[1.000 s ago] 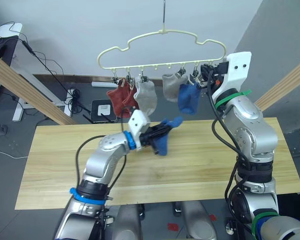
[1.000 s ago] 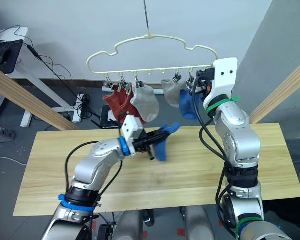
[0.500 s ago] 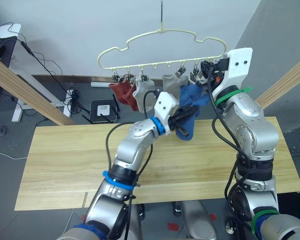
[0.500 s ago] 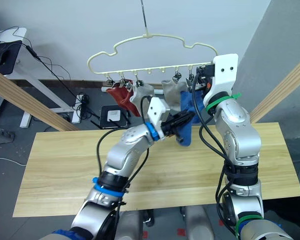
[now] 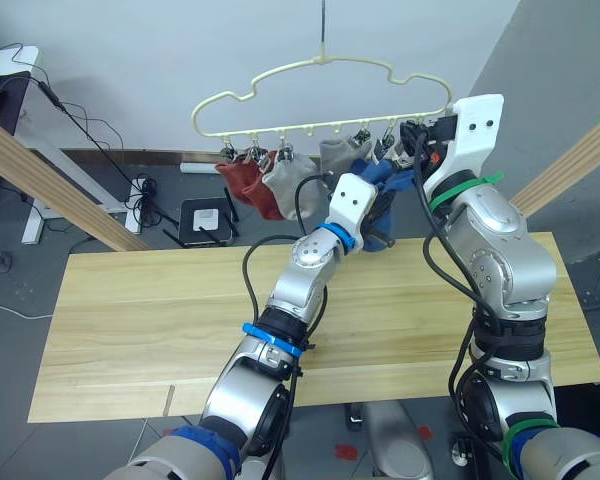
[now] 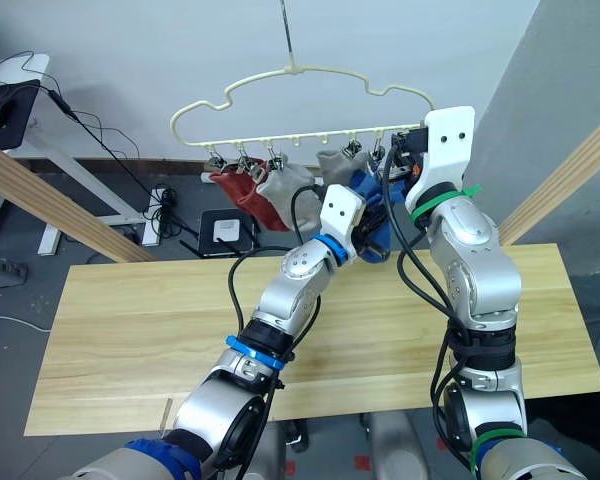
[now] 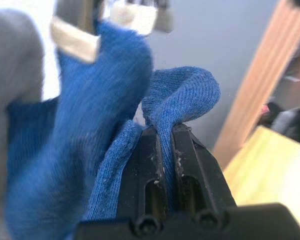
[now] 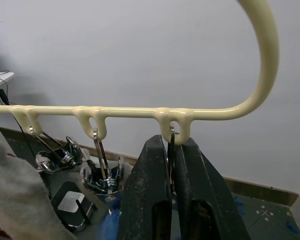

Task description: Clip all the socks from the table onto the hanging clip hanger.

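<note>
The left gripper is squeezed tight on a fold of the last blue sock, lifted up by the clip hanger, right beside the blue sock already clipped there. The right gripper is pinched on the end clip (its fingers hug the metal). The table has no socks left. The sock could slip and drop if the clip does not open wide, or if the hanger swings when the sock pushes it.
</note>
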Available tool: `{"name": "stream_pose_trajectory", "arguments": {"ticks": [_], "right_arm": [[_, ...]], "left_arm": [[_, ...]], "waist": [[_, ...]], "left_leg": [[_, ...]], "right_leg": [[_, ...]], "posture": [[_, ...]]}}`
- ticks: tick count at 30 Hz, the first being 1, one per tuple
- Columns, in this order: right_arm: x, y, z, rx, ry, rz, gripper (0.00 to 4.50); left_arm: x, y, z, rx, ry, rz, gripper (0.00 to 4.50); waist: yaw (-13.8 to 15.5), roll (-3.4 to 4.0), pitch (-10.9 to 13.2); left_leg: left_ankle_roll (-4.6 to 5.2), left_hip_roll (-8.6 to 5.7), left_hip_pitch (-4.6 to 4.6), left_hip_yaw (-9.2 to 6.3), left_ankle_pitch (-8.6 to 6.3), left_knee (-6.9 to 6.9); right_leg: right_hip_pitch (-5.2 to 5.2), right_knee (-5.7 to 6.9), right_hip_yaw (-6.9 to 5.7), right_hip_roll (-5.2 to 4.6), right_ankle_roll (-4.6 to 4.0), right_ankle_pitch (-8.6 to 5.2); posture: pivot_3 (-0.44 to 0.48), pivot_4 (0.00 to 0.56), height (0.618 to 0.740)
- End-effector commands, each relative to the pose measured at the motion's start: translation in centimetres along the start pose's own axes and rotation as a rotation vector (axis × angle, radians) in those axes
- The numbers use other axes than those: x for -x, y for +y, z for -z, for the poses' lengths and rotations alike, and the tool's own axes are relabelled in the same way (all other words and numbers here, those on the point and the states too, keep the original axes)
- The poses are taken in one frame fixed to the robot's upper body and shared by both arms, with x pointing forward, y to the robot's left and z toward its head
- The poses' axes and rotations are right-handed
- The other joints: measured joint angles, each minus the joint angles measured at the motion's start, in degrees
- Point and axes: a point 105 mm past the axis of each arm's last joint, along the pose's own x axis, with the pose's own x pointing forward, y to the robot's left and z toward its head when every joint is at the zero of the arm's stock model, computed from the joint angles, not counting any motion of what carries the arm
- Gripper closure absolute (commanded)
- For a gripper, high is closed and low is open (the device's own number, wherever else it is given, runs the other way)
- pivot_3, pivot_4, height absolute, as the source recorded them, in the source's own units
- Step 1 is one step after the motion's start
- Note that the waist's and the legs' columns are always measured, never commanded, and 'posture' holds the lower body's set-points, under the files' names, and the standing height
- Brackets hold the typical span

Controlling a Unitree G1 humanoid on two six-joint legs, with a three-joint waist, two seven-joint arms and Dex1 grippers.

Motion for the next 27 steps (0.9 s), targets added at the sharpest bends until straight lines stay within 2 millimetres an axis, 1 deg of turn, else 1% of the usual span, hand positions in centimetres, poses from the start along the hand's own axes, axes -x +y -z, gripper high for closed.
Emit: {"name": "stream_pose_trajectory", "arguments": {"ticks": [1, 8, 15, 22, 27], "right_arm": [[0.3, 0.3, -2.7, 0.029, -0.107, -0.007, 4.50], [0.3, 0.3, -2.7, 0.020, -0.106, -0.001, 4.50], [0.3, 0.2, -2.5, 0.000, -0.100, 0.008, 4.50], [0.3, 0.1, -2.1, -0.026, -0.077, 0.012, 4.50], [0.3, 0.2, -2.0, -0.032, -0.070, 0.010, 4.50]], "left_arm": [[-0.9, -1.4, -2.2, -0.003, -0.108, -0.003, 4.46], [-0.8, -1.6, -3.1, -0.019, -0.163, -0.014, 4.46], [-0.5, -2.0, -2.8, 0.007, -0.163, 0.003, 4.46], [-0.3, -2.3, -3.5, 0.045, -0.202, 0.006, 4.46], [-0.1, -2.2, -3.4, 0.059, -0.201, -0.001, 4.46]], "waist": [[0.00, 0.00, 0.00], [0.00, 0.00, 0.00], [0.00, 0.00, 0.00], [0.02, 0.00, 0.00], [0.00, 0.00, 0.00]], "left_leg": [[0.00, 0.00, 0.00, 0.01, 0.00, 0.00], [-0.01, 0.01, 0.00, 0.02, 0.01, 0.00], [-0.01, 0.01, 0.00, 0.02, 0.01, 0.02], [-0.01, 0.02, 0.00, 0.02, 0.01, 0.04], [-0.01, 0.02, 0.00, 0.02, 0.01, 0.05]], "right_leg": [[-0.01, 0.00, 0.00, 0.00, 0.00, 0.00], [-0.02, 0.03, 0.00, 0.00, 0.00, 0.00], [-0.02, 0.03, 0.00, 0.00, 0.00, 0.00], [-0.02, 0.05, 0.00, -0.01, -0.01, 0.00], [-0.02, 0.05, 0.00, -0.01, -0.01, 0.00]], "posture": [[-0.217, 0.362, 0.740], [-0.217, 0.361, 0.740], [-0.219, 0.360, 0.740], [-0.219, 0.360, 0.740], [-0.216, 0.365, 0.740]]}}
